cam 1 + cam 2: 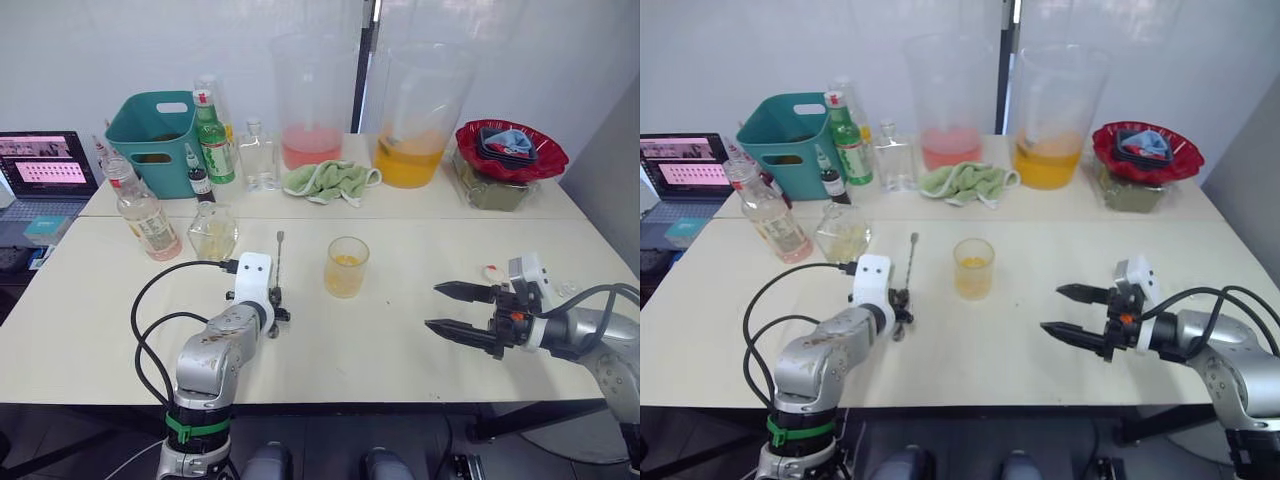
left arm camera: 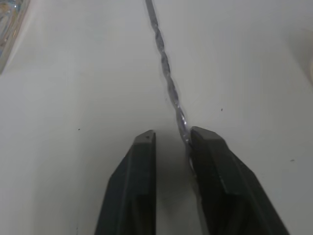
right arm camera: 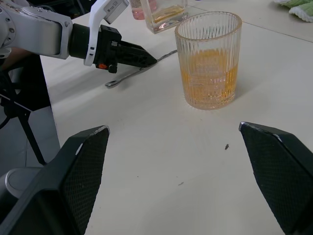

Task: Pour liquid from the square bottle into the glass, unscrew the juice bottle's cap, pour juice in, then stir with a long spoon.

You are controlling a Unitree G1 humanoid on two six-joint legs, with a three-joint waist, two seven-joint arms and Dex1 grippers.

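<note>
My left gripper [image 2: 171, 142] sits at the long spoon [image 1: 279, 262], left of the glass [image 1: 346, 266].

Further left of the glass stand the juice bottle [image 1: 146, 215] and the square bottle [image 1: 212, 231]. The spoon lies flat on the worktop [image 1: 330, 350], its twisted handle touching one finger; my left fingers are slightly parted, not clamped on it. The glass holds orange liquid. To its right, my right gripper [image 1: 455, 309] hangs wide open, empty.

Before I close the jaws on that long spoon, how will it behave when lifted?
The long spoon looks like thin, twisted metal: probably stiff and light, but slick. It lies flat on the table, so the left gripper may struggle to get under it. Gripped near the middle, as the jaws now stand, it would likely stay fairly balanced.
</note>
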